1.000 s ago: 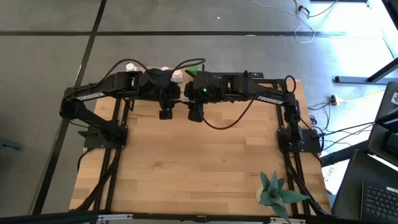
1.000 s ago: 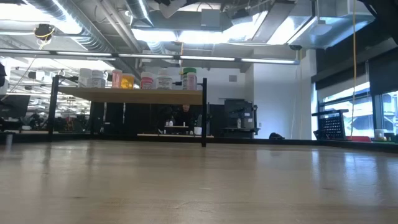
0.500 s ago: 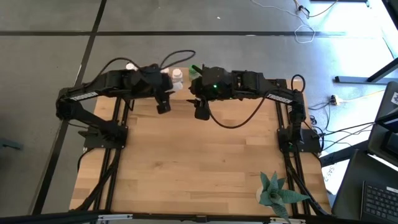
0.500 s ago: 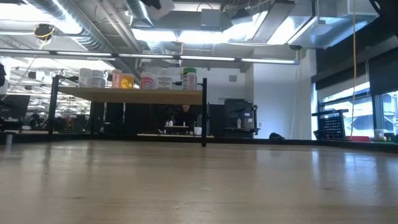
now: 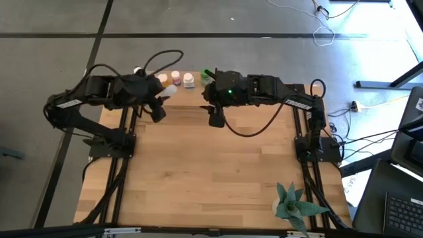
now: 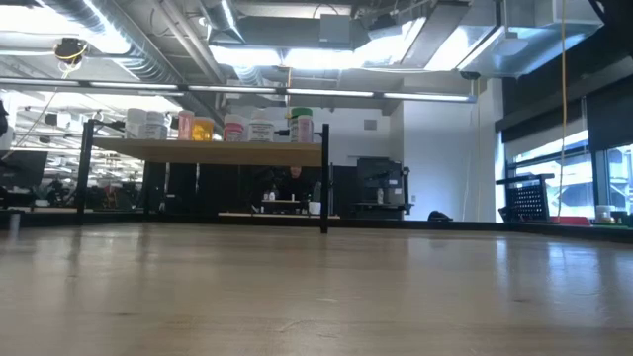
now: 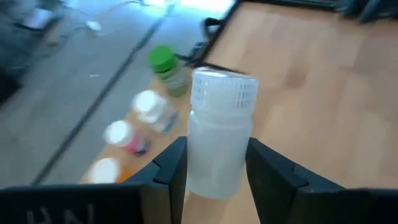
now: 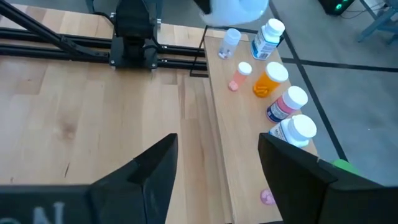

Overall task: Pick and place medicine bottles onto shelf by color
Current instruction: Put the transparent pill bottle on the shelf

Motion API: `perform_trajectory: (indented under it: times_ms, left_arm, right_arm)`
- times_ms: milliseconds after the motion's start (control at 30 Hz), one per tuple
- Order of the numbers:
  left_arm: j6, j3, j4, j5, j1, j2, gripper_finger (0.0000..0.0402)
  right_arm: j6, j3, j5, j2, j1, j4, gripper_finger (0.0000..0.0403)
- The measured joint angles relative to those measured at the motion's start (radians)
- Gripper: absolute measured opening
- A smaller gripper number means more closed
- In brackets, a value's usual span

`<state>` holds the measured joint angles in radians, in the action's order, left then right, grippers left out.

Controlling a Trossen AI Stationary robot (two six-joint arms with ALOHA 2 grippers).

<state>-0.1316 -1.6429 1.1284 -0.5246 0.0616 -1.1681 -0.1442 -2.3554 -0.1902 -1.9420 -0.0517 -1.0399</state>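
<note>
My left gripper (image 7: pixel 217 152) is shut on a pale, translucent medicine bottle (image 7: pixel 219 155) with a ribbed white cap. It hangs in the air over the table's far left (image 5: pixel 169 90). The shelf (image 6: pixel 213 149) stands at the table's far edge. A row of medicine bottles stands on it: green-capped (image 7: pixel 165 65), white (image 8: pixel 297 132), pink (image 8: pixel 286 104), orange (image 8: pixel 271 81) and smaller ones (image 8: pixel 231 38). My right gripper (image 8: pixel 217 177) is open and holds nothing, just right of the left one (image 5: pixel 211 106). My left gripper pinches the bottle's body (image 7: pixel 214 177) between its two fingers, one on each side, below the cap. The bottle lies along the fingers, its cap (image 7: pixel 224 93) pointing away from the wrist. It is lifted clear of the shelf and the table.
A green spiky plant (image 5: pixel 294 203) stands at the table's near right corner. A tiny pink thing (image 8: pixel 267 198) lies on the shelf. The wooden tabletop (image 5: pixel 211 172) spreads bare on the near side of both arms. Black frame rails (image 5: pixel 122 165) run along its sides.
My left gripper has drawn back toward the table's left edge with the bottle, rising a little and rolling about its own axis. This has uncovered the orange, pink and white bottles on the shelf. The bottle stays in its fingers.
</note>
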Motion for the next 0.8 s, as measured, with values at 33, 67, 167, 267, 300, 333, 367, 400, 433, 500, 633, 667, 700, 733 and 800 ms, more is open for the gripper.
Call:
perform_trajectory:
  times_ms: [33,67,167,267,300,333,367,400,433,500,633,667,700,733,800]
  left_arm:
    - [-0.006,-0.001,0.014,-0.043,-0.015,0.001,0.0127]
    - [-0.028,0.000,0.038,-0.086,-0.029,0.004,0.0127]
    - [-0.128,0.000,0.075,-0.171,-0.067,0.021,0.0127]
    - [-0.178,0.021,0.070,-0.220,-0.128,0.034,0.0127]
    - [-0.187,0.044,0.069,-0.251,-0.149,0.035,0.0127]
    - [-0.205,0.070,0.067,-0.286,-0.168,0.037,0.0127]
    - [-0.231,0.101,0.067,-0.317,-0.182,0.042,0.0127]
    - [-0.261,0.134,0.068,-0.343,-0.195,0.050,0.0127]
    - [-0.294,0.162,0.064,-0.363,-0.209,0.059,0.0127]
    - [-0.338,0.214,0.006,-0.417,-0.232,0.078,0.0127]
    - [-0.333,0.320,-0.162,-0.516,-0.258,0.104,0.0127]
    - [-0.337,0.348,-0.178,-0.525,-0.261,0.108,0.0127]
    - [-0.353,0.378,-0.197,-0.534,-0.264,0.112,0.0127]
    - [-0.377,0.408,-0.219,-0.541,-0.265,0.116,0.0127]
    - [-0.427,0.475,-0.263,-0.569,-0.266,0.127,0.0127]
  right_arm:
    - [-0.004,0.000,0.000,0.001,0.000,0.000,0.0226]
    - [-0.011,0.000,0.000,0.003,0.000,0.001,0.0226]
    - [-0.016,0.000,0.000,0.007,0.000,-0.001,0.0226]
    - [-0.019,0.000,0.000,0.008,0.000,0.000,0.0226]
    - [-0.020,0.000,0.000,0.009,0.000,0.000,0.0226]
    - [-0.021,0.000,0.000,0.009,-0.001,0.000,0.0226]
    - [-0.021,0.000,0.000,0.009,-0.001,0.000,0.0226]
    - [-0.022,0.000,0.000,0.009,-0.001,0.000,0.0226]
    - [-0.022,0.000,0.000,0.009,-0.001,0.000,0.0226]
    - [-0.022,0.000,0.000,0.009,-0.001,0.000,0.0226]
    - [-0.019,0.000,0.000,0.009,-0.003,0.004,0.0226]
    - [-0.018,0.000,0.000,0.009,-0.003,0.004,0.0226]
    - [-0.018,0.000,-0.001,0.009,-0.003,0.004,0.0226]
    - [-0.018,0.000,-0.001,0.009,-0.003,0.004,0.0226]
    - [-0.018,0.000,-0.001,0.009,-0.003,0.004,0.0226]
